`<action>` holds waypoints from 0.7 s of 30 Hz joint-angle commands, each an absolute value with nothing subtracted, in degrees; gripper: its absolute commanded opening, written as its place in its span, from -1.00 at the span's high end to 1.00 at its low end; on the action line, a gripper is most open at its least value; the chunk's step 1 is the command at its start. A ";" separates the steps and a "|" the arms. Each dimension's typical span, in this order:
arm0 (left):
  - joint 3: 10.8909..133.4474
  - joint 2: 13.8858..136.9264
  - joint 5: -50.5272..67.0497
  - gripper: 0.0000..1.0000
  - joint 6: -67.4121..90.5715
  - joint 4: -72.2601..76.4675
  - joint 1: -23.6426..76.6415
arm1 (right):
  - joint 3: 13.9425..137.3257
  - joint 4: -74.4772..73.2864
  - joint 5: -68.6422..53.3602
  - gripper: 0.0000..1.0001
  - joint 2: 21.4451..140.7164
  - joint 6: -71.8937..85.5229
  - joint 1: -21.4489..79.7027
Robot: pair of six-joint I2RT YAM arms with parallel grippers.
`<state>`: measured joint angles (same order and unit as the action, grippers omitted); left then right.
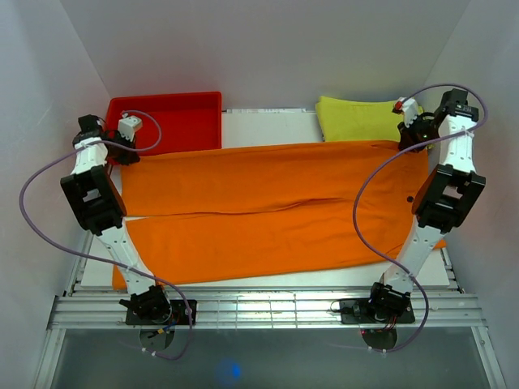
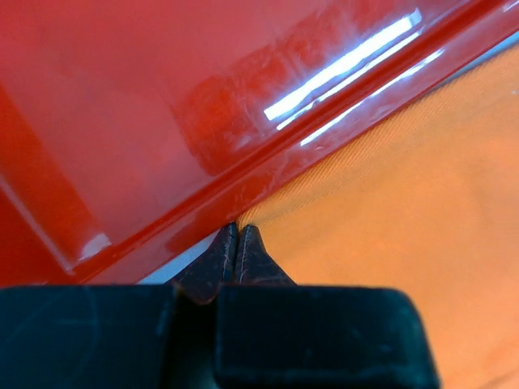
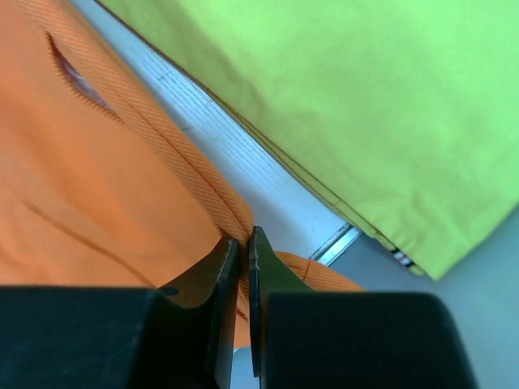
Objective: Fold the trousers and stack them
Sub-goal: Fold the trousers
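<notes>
White walls stand on three sides of a white table (image 1: 268, 123), and we look down on it from above. At the far left corner we see a red tray (image 1: 166, 98), shiny and smooth. Our left gripper (image 2: 238, 233) is down low just beside the near rim of that tray. Its two dark jaws are pressed tight together, and they pinch the far corner of the trousers (image 1: 268, 211) where one leg ends. The trousers are bright orange and they lie flat and spread out across the middle of the table, almost from one side to the other. Both legs point to the left and lie side by side, touching along a long line. The top part, with a small dark button and a pocket slit, is on the right. The near leg end reaches the near left edge of the table beside the left arm. At the far right corner a yellow-green cloth (image 1: 357, 117) lies folded, with the far edge of the trousers just beside it and a strip of white table between them. Our right gripper (image 3: 245, 239) is held well above the table there, and its jaws are nearly closed, pinching the thick orange edge at the top of the trousers.
</notes>
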<state>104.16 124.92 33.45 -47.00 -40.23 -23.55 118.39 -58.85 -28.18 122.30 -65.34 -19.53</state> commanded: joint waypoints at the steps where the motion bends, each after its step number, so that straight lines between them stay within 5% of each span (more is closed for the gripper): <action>1: 103.73 112.17 36.02 1.00 -44.73 -24.35 -25.92 | 115.51 -52.82 -31.80 0.85 112.60 -65.37 -23.99; 7: 87.12 95.23 43.23 1.00 -46.92 -22.14 -30.40 | 93.49 -52.29 -32.61 0.84 97.14 -78.81 -28.29; 12: 67.63 78.51 48.69 1.00 -68.03 -35.57 -33.48 | 73.86 -52.29 -29.63 0.85 85.18 -97.71 -33.04; 17: 42.31 61.83 42.56 1.00 -89.35 -53.13 -35.24 | 54.54 -51.42 -22.16 0.85 79.02 -111.08 -36.03; 21: 34.20 62.21 33.50 1.00 -93.35 -60.11 -35.42 | 49.05 -49.93 -17.85 0.85 79.54 -114.87 -37.18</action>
